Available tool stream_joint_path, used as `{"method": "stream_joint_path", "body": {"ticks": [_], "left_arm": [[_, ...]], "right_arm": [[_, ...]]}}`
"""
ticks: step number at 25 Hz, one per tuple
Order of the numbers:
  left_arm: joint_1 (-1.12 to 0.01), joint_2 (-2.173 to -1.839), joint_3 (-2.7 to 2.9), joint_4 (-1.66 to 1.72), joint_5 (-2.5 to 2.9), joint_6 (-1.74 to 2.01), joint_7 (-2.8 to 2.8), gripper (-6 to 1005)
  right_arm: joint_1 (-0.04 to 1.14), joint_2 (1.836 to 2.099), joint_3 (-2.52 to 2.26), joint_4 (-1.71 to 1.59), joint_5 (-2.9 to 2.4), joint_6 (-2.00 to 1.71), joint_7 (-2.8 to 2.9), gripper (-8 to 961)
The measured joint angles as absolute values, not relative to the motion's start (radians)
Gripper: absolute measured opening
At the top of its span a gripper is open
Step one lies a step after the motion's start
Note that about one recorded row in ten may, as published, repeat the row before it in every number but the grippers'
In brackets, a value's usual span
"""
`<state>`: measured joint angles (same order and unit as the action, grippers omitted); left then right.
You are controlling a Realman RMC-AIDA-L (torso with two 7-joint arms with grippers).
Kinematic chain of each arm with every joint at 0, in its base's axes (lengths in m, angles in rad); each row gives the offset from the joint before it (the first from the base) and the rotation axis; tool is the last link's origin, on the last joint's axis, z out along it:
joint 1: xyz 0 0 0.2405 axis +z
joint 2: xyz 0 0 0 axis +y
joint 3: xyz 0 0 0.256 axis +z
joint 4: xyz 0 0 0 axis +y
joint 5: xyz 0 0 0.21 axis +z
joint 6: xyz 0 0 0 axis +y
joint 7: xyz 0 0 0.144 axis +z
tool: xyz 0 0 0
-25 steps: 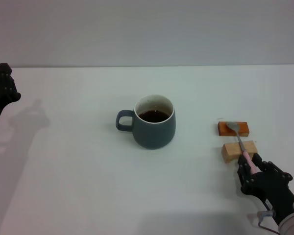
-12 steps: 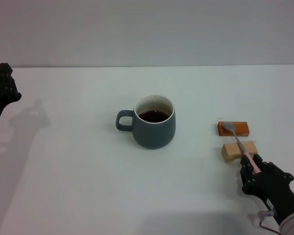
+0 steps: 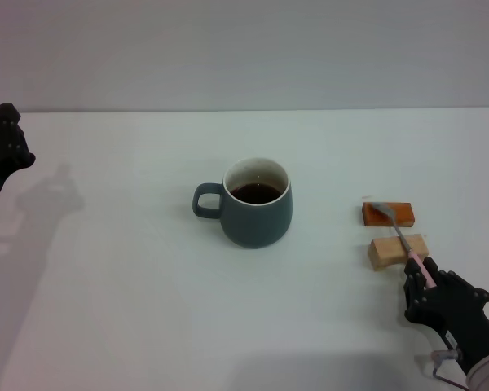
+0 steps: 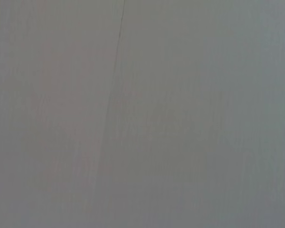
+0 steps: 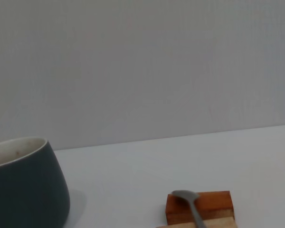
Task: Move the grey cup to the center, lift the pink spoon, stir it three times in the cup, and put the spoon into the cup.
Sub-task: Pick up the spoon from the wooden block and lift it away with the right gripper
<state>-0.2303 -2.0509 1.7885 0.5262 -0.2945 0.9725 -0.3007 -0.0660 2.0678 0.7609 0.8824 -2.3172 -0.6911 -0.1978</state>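
At table's near right, right gripper [image 3: 422, 277] clamps pink spoon [image 3: 401, 239] handle, w/ bowl over orange block [image 3: 389, 213].

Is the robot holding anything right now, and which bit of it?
Yes. The right gripper is closed on the pink spoon at its pink handle end, the silver bowl over the orange block. The left gripper, parked far left, holds nothing.

White table [image 3: 130, 309]: grey cup [image 3: 257, 216], two blocks [image 3: 388, 214]

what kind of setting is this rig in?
Probably a lab test bench: a bare white table against a plain wall, staged with only a grey cup, a pink spoon and two wooden blocks.
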Motion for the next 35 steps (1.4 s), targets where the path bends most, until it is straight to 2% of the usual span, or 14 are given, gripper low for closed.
{"method": "stream_joint_path", "body": {"ticks": [22,35], "left_arm": [[-0.241,-2.051,1.787,0.518,-0.295,0.967,-0.302,-2],[-0.241,-2.051,1.789,0.518,-0.295,0.966,-0.302,-2]], "right_arm": [[-0.057,2.066,0.761,0.885,-2.324,-0.664,-0.205,147],[-0.085,2.066,0.776,0.906,-2.376,-0.668,-0.239,146]]}}
